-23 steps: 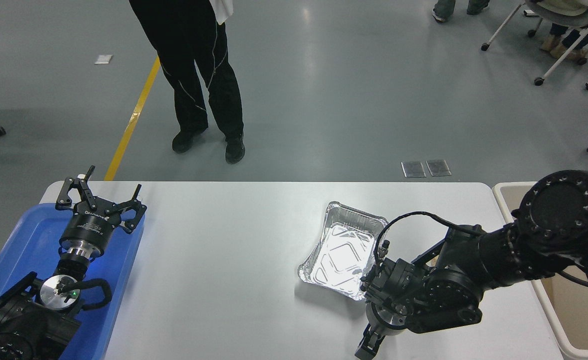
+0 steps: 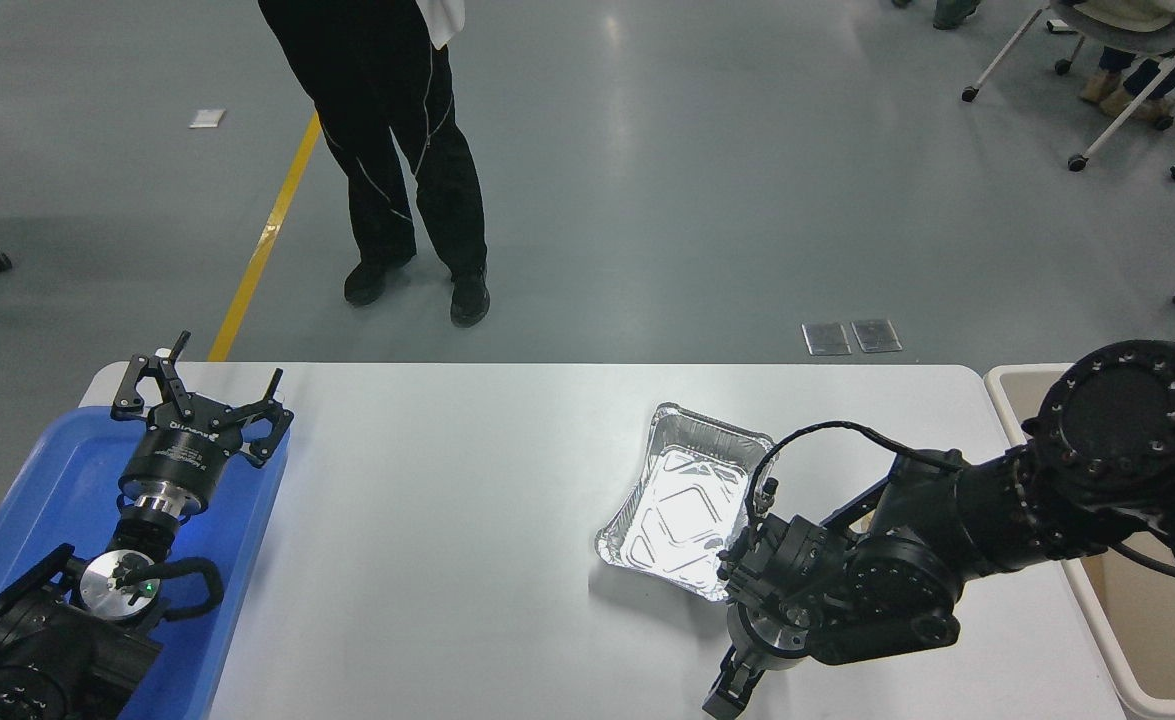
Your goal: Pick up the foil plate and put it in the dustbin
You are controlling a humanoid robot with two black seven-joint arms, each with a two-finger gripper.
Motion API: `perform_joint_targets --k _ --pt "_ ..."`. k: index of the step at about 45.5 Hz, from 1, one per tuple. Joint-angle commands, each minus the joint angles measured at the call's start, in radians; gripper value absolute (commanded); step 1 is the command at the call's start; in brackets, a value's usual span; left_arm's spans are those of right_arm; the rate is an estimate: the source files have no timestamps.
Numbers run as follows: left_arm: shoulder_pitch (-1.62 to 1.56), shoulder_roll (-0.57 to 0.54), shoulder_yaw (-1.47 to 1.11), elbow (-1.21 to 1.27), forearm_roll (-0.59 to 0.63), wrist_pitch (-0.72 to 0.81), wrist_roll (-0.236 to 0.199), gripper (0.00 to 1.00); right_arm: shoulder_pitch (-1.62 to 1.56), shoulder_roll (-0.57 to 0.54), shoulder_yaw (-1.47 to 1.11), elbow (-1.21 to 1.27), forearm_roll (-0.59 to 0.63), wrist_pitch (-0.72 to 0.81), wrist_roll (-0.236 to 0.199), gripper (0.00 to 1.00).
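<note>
A shiny foil plate [image 2: 682,503] lies flat and empty on the white worktop [image 2: 447,520], right of centre and turned at a slight angle, its crimped rim and embossed base catching the overhead light. By its look it is thin, very light aluminium: easy to lift, but likely to dent or buckle under a hard squeeze, and slick enough to skate across the worktop if nudged sideways. The rolled rim looks the sensible place to take hold, probably along the near right edge closest to the arm, with one finger inside the wall and one outside. The right arm reaches in from the right edge, elbow bent, its wrist hanging over the plate's near right corner and pointing down toward the camera side of the worktop; the right tool [image 2: 730,690] sits at the bottom edge of the view, just short of the plate, and whether it is spread or closed cannot be told, though it does not appear to have hold of anything. The beige dustbin [image 2: 1007,385] stands just off the worktop's right end, partly hidden behind the arm. The left tool [image 2: 199,398] is parked with fingers spread over a blue tray [image 2: 37,500] at lower left, holding nothing
</note>
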Motion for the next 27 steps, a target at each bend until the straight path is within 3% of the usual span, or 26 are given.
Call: perform_joint_targets --k 1,27 --pt "0.000 0.000 -0.001 0.000 0.000 0.000 -0.001 0.99 0.015 0.000 0.002 0.001 0.021 0.000 0.000 1.00" --pt "-0.002 0.000 0.001 0.000 0.000 0.000 0.001 0.99 -0.005 0.000 0.002 -0.011 0.019 0.001 0.000 1.00"
